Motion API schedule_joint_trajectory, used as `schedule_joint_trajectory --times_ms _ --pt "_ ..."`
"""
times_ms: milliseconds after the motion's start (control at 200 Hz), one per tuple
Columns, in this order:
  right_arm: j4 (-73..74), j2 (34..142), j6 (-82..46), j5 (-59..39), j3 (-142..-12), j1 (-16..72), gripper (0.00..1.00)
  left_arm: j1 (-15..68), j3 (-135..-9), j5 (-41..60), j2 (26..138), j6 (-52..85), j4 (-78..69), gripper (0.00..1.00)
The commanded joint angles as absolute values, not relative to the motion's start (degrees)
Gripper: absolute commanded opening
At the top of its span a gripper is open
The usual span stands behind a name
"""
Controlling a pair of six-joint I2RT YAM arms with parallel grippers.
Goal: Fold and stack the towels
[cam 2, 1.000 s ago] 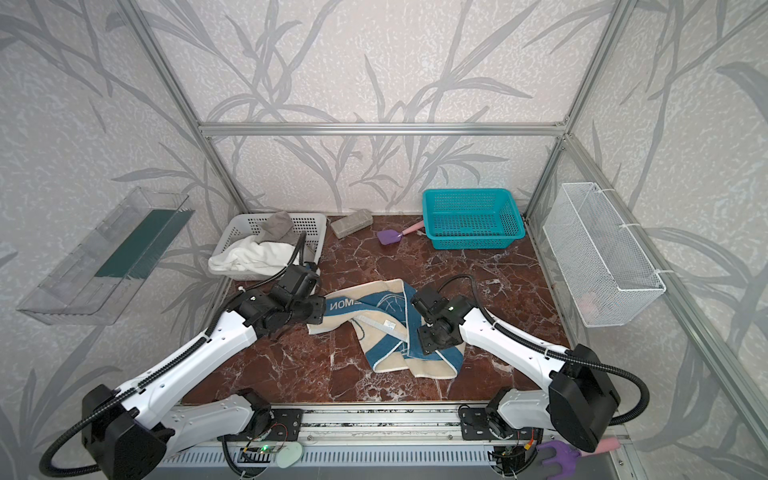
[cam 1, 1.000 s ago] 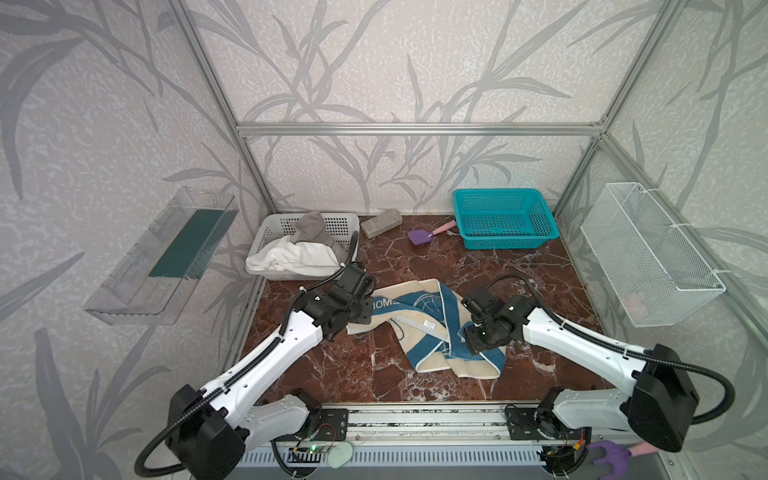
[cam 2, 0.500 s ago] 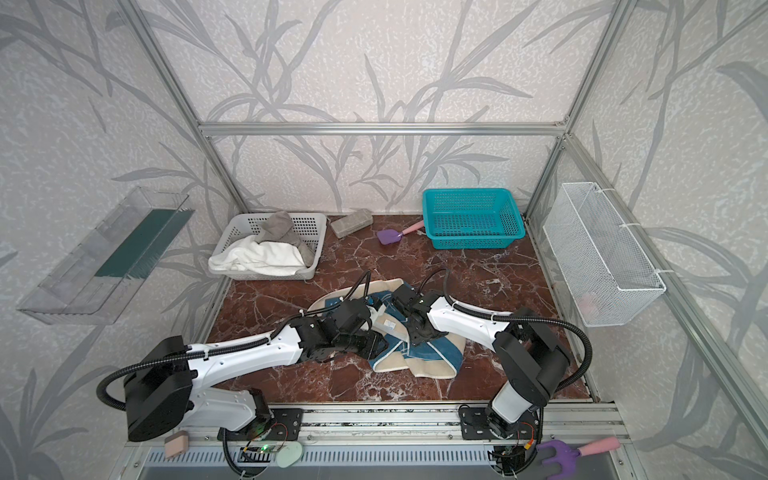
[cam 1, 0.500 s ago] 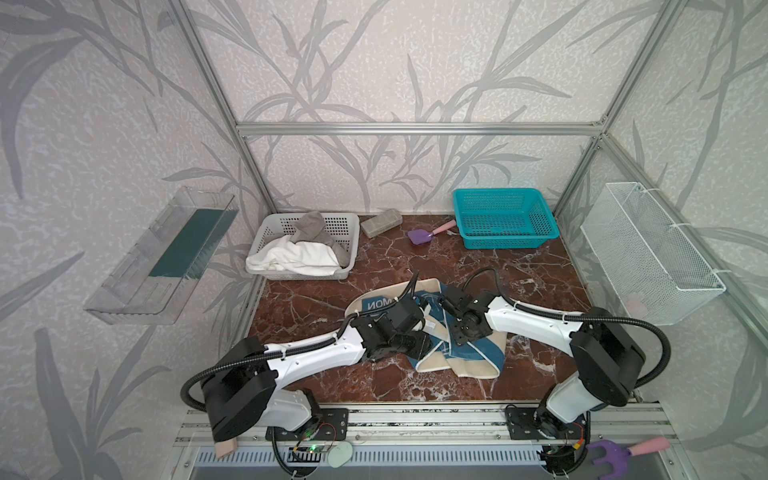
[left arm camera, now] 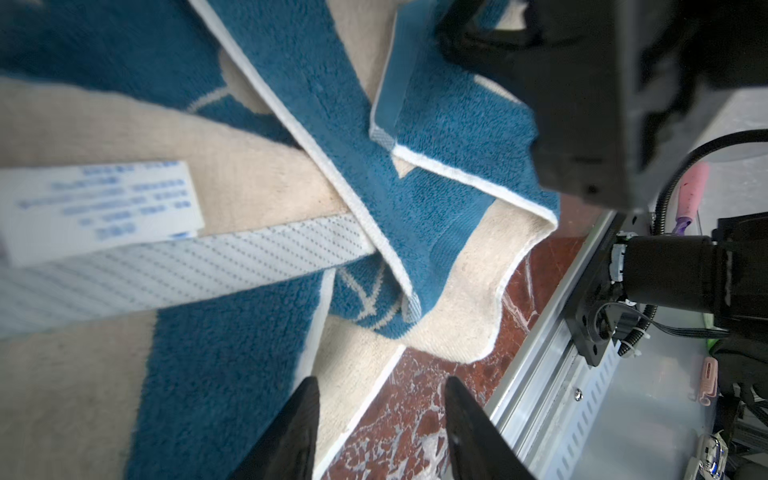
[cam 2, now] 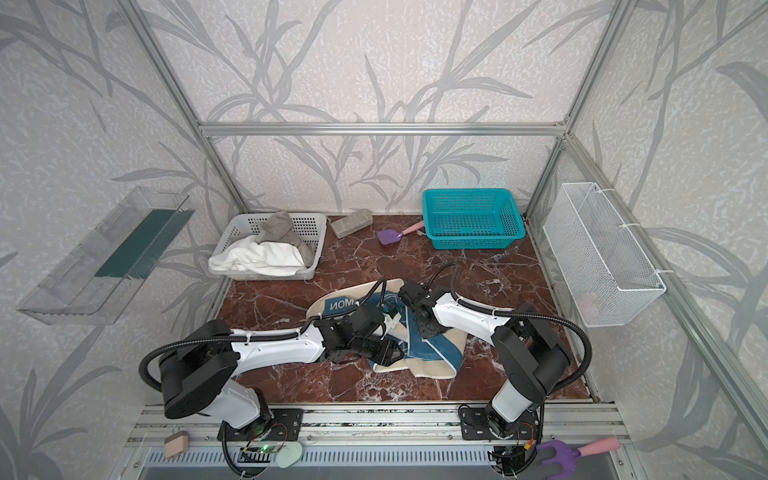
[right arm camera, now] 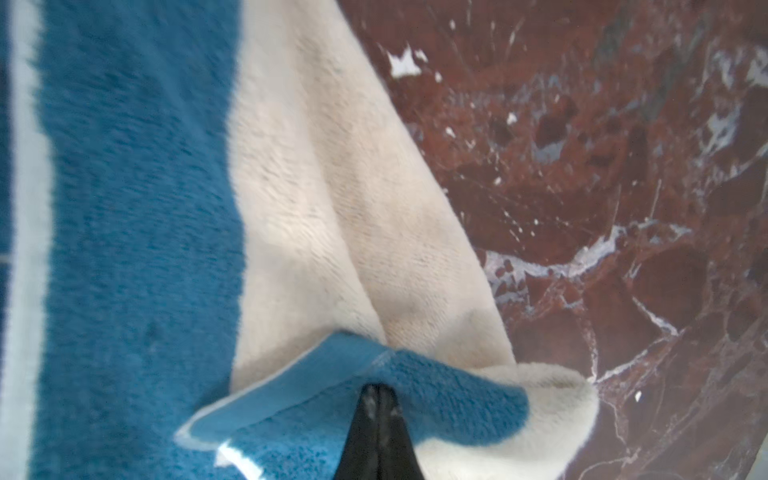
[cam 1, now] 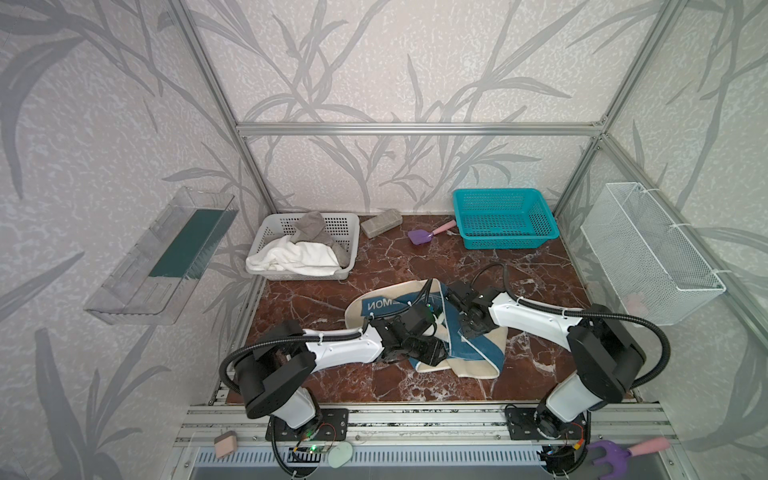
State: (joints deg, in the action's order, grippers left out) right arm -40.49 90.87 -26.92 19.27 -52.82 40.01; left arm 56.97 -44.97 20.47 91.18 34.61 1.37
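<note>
Roughly at the middle of a red-brown marble tabletop (cam 1: 311, 299), in both top views, a blue-bordered beige towel (cam 1: 478, 365) lies crumpled, with several layers crossing one another (part of a printed word shows on one blue band). Two robot arms reach into it from the near edge.

The left gripper (left arm camera: 380, 386) sits low over the towel's near edge. Its jaws are partly apart with nothing between them, and past them the wrist view shows blue and beige cloth meeting bare marble. A white care label (left arm camera: 95, 208) lies on the beige cloth nearby.

The right gripper (right arm camera: 376, 392) has its jaws pressed together on a turned-over blue corner of the same towel, which bunches up at the fingertips.

At the back left, a pale grey basket (cam 1: 352, 239) holds a white towel (cam 1: 299, 259), loosely heaped, with a grey-taupe towel (cam 1: 313, 228) draped on top. A teal basket (cam 1: 505, 243) stands at the back right.
</note>
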Motion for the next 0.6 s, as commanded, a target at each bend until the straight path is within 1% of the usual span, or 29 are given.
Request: schedule_joint_trajectory --times_ms 0,150,265,390,530,550,570,595 --pt "-39.27 85.68 -28.12 18.03 -49.5 38.02 0.0 57.39 -48.2 22.74 93.92 36.37 -2.71 0.48" --pt "-36.29 82.41 -28.9 14.41 -45.27 35.88 0.0 57.48 -50.01 23.83 97.58 38.1 -5.08 0.38" --pt "-34.67 82.35 -29.52 12.55 -43.21 35.03 0.0 57.48 -50.53 24.08 99.24 39.06 -6.51 0.36" --pt "-33.58 82.53 -29.62 11.6 -41.8 34.61 0.0 57.48 -50.92 23.99 100.25 39.46 -7.47 0.3" --pt "-33.13 82.1 -29.53 11.23 -41.18 34.15 0.0 57.45 -50.93 24.55 101.33 40.32 -9.01 0.26" --pt "-33.12 81.94 -29.45 11.25 -41.19 34.06 0.0 57.43 -50.89 24.75 101.39 40.42 -9.21 0.25" --pt "-33.19 81.84 -29.4 11.23 -41.14 33.99 0.0 57.48 -50.89 24.85 101.41 40.43 -9.36 0.21" --pt "-33.19 81.55 -29.36 11.17 -41.16 33.87 0.0 57.46 -50.97 24.87 101.32 40.43 -9.36 0.11"
